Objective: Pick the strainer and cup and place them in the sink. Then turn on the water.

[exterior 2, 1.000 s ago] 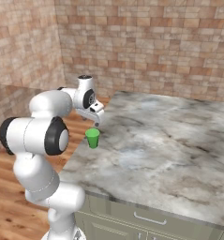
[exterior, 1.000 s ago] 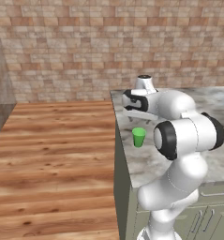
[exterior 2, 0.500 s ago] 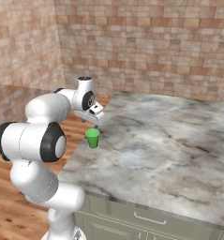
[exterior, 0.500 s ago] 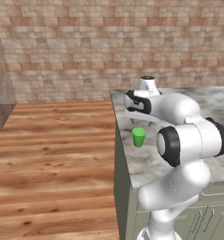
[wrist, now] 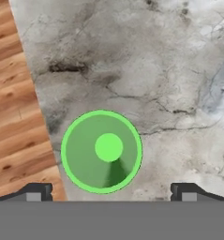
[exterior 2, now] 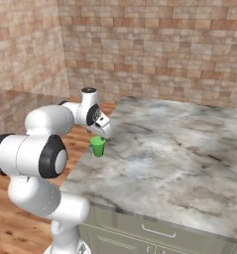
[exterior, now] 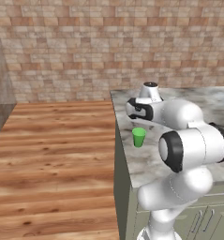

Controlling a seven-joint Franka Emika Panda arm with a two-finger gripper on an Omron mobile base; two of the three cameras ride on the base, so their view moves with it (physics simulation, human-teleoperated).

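The end effector [wrist: 111,190] is hanging open right above the cup [wrist: 101,151], looking straight down into it. The cup is standing upright near the tabletop [wrist: 155,70] edge, a little toward the wooden floor [wrist: 15,117] side. Nothing is blocking the way down.

No text, label, brand, number or sign can be read on anything here.

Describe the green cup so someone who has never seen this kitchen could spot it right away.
Find the marbled grey counter and follow it to the end beside the wooden floor. The cup stands upright there, near the edge: a small, bright green, handleless tumbler.
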